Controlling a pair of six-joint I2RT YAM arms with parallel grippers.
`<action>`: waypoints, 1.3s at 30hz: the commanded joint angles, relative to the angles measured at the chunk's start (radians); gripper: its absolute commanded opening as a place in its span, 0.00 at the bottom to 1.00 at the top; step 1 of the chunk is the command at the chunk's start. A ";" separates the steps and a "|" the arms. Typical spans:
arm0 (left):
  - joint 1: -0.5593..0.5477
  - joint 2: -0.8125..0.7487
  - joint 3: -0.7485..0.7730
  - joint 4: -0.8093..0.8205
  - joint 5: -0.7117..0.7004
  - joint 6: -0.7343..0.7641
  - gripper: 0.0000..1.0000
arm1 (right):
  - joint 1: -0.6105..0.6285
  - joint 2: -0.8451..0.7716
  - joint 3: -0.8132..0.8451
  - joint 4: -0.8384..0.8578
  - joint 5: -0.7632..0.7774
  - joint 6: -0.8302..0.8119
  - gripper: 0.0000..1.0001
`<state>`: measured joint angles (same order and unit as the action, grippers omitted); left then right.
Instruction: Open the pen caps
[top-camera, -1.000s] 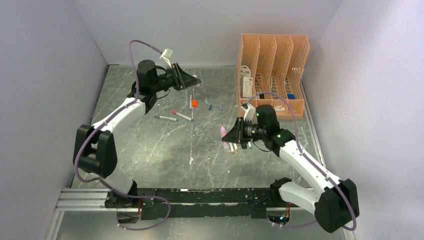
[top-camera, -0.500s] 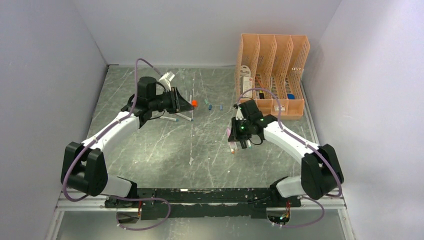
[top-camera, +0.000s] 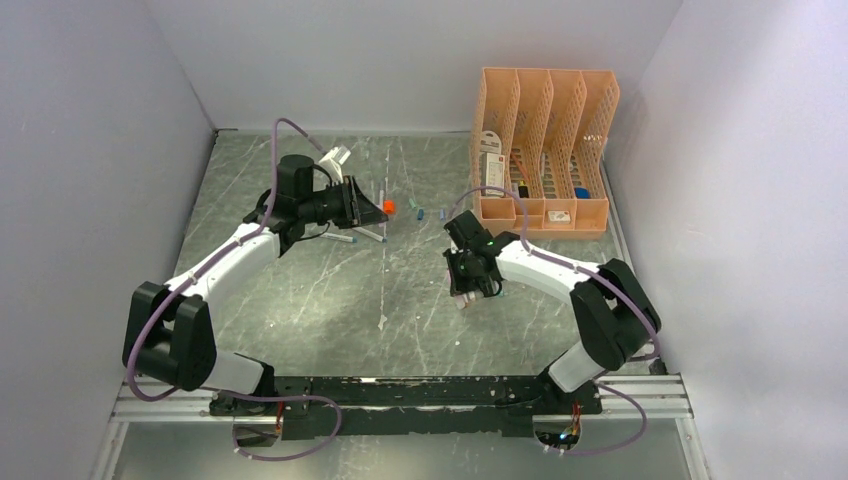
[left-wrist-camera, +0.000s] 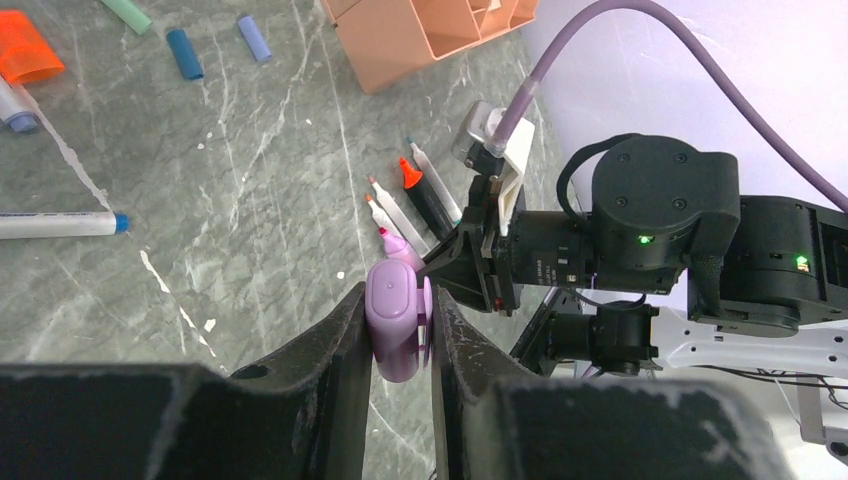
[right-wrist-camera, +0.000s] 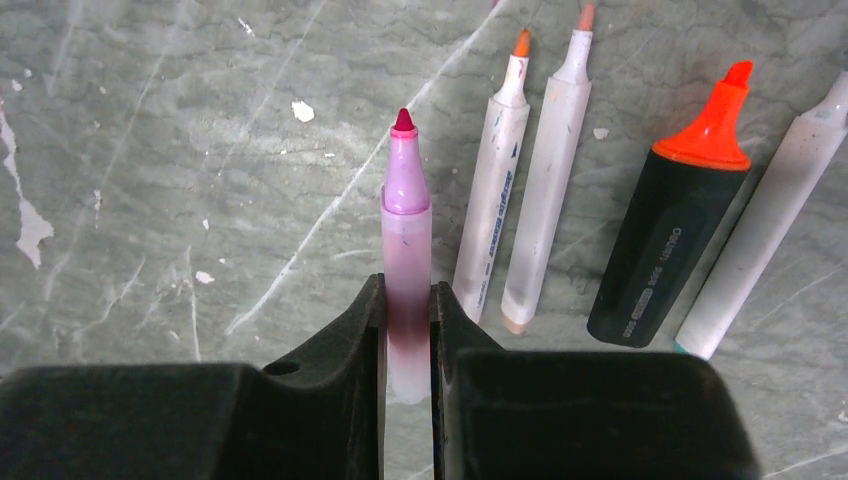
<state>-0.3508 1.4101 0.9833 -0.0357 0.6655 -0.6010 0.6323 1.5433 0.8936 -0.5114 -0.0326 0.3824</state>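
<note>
My left gripper (top-camera: 384, 212) is shut on a pink-lilac pen cap (left-wrist-camera: 397, 322), held above the table close to the loose orange cap (top-camera: 390, 205). My right gripper (top-camera: 467, 289) is shut on the pink pen (right-wrist-camera: 407, 240). The pen's red tip is bare, and it is held low beside a row of uncapped pens. In the right wrist view that row is two white pens (right-wrist-camera: 490, 220), a stubby black one with an orange tip (right-wrist-camera: 668, 235) and another white one (right-wrist-camera: 765, 240). Blue caps (top-camera: 420, 212) lie near the orange one.
The peach mesh organiser (top-camera: 545, 110) stands at the back right, close behind the right arm. Capped pens (top-camera: 345, 238) lie under the left arm. In the left wrist view a green cap (left-wrist-camera: 125, 14) and a pen with a blue end (left-wrist-camera: 55, 223) show.
My left gripper came down and toward me with the lilac cap, then held still. My right arm swung in and lowered the pink pen beside the row of uncapped pens.
</note>
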 joint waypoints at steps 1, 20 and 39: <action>-0.004 0.008 -0.005 0.013 0.006 0.013 0.20 | 0.023 0.030 0.037 0.029 0.083 0.006 0.06; -0.004 0.017 -0.021 0.037 0.005 -0.006 0.20 | 0.041 0.061 0.055 0.045 0.155 0.015 0.29; -0.012 0.091 0.005 0.046 0.005 -0.003 0.20 | 0.040 -0.083 0.140 -0.028 0.124 0.011 0.51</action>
<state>-0.3508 1.4715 0.9653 -0.0051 0.6659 -0.6094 0.6689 1.5192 0.9947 -0.5259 0.0982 0.3958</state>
